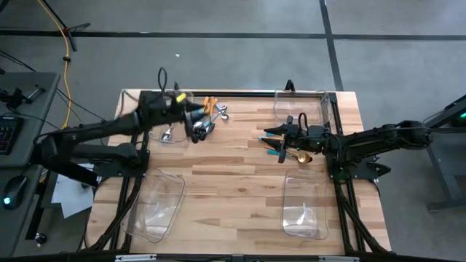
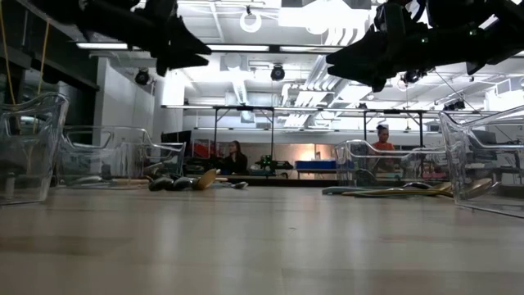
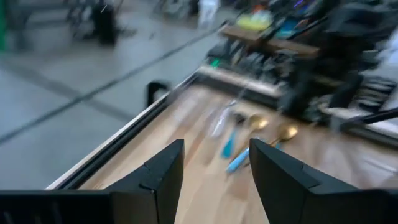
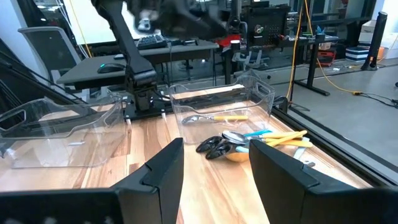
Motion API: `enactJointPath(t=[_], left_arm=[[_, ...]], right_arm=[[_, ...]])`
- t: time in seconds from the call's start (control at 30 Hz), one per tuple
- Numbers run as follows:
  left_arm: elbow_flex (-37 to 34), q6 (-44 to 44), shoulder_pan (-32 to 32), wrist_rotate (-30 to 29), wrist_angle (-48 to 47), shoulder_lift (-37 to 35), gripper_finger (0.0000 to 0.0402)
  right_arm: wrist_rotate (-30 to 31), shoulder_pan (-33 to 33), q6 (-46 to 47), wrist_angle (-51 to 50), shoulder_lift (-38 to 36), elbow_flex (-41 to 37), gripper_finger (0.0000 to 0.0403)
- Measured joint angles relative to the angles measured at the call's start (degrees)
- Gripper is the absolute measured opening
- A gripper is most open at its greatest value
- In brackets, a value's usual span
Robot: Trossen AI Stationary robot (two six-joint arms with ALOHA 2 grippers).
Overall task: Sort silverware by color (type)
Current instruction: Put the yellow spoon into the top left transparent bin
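Observation:
One heap of silverware (image 1: 211, 115) lies on the table's far side, left of centre: orange-handled, light-blue-handled and black pieces (image 4: 249, 140). My left gripper (image 1: 198, 125) hovers open above its near-left edge, pointing roughly level toward the right arm, with nothing between its fingers (image 3: 214, 152). A second group (image 1: 295, 153), with gold spoons and blue-handled pieces (image 3: 249, 134), lies flat by the right arm. Beside that group my right gripper (image 1: 275, 140) hangs open and level, above the table, its fingers (image 4: 214, 152) empty. An orange-handled spoon (image 4: 214, 118) lies inside a clear bin (image 4: 217, 99).
Clear bins stand at the far left (image 1: 173, 129), far right (image 1: 302, 109), near left (image 1: 156, 204) and near right (image 1: 306, 207). Bare wood lies in the table's middle (image 1: 233, 182). People sit in the room beyond the table (image 2: 236, 156).

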Motion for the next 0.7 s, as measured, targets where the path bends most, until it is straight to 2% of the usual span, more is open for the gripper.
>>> enactJointPath(t=[0.13,0.23,0.5,0.7], left_arm=[[-7.8,2.1,-5.2,-0.4,16.2,1.4,0.0172],[-10.2,4.3,-8.0,-1.7,22.4,1.9,0.0172],[-10.5,7.4,-12.3,-2.3,22.7,1.9,0.0172],[-10.5,7.7,-13.6,-6.9,22.7,1.9,0.0172]], right_arm=[[0.0,0.0,-0.2,0.1,0.0,0.0,0.0168],[0.0,0.0,-1.5,0.7,0.0,0.0,0.0168],[0.0,0.0,-3.0,3.8,0.0,0.0,0.0168],[0.0,0.0,-3.0,3.9,0.0,0.0,0.0168]])
